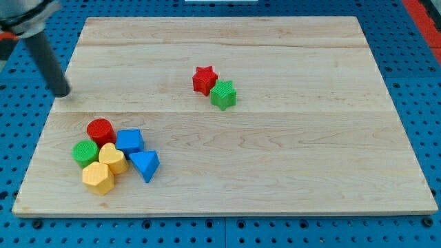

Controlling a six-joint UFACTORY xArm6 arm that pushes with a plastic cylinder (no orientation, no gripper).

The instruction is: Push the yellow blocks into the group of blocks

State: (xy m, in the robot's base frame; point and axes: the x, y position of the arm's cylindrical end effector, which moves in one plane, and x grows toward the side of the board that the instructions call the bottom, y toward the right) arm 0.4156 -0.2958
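Observation:
Two yellow blocks sit at the view's lower left: a yellow heart-like block (pixel 113 158) and a yellow hexagon block (pixel 98 178) just below it. They touch a cluster of a red cylinder (pixel 100 130), a green cylinder (pixel 85 153), a blue block (pixel 129 141) and a blue triangle block (pixel 145 164). My tip (pixel 62 92) is at the board's left edge, above the cluster and apart from every block.
A red star block (pixel 204 79) and a green star block (pixel 223 94) touch each other near the board's upper middle. The wooden board (pixel 289 158) lies on a blue perforated table (pixel 14 110).

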